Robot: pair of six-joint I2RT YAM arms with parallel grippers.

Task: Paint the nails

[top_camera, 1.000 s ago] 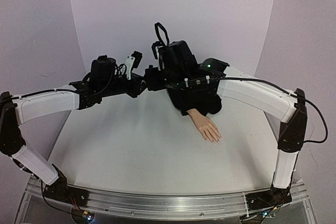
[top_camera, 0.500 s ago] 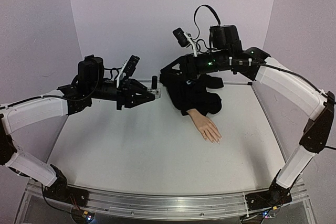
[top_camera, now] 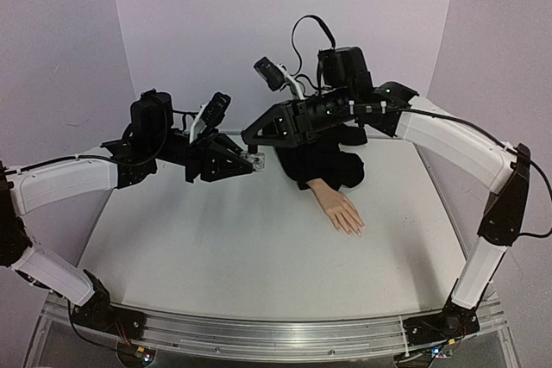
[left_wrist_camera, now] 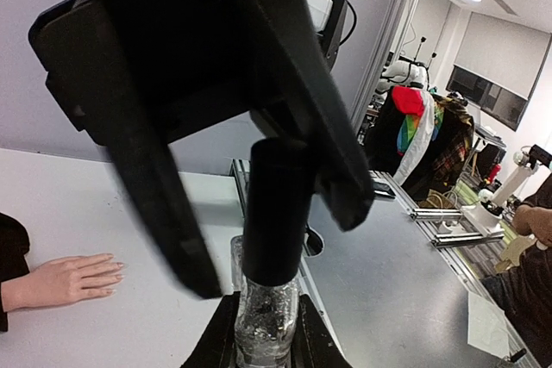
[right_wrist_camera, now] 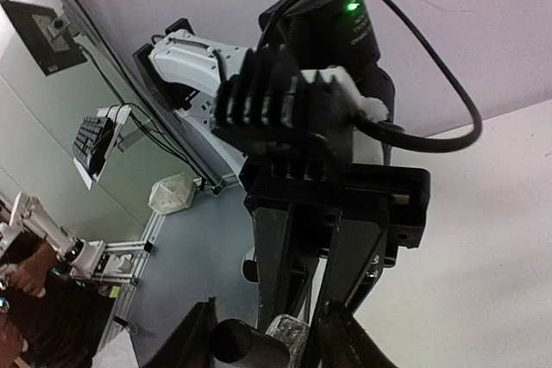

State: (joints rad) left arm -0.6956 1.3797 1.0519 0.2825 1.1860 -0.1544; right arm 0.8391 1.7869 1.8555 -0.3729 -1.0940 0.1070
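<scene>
White tabletop (top_camera: 216, 239), lilac walls (top_camera: 285, 23), mannequin hand (top_camera: 343, 211) lying flat, left claw (top_camera: 244, 164) gripping bottle (left_wrist_camera: 267, 321)

We are seeing soft, even light with faint shadows; the black plastic fingers (left_wrist_camera: 164, 204) are smearing near the left wrist lens.

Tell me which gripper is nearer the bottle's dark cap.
Right. The right gripper straddles the dark cap, fingers on either side; the left gripper clamps the clear bottle lower down, below the cap.
</scene>
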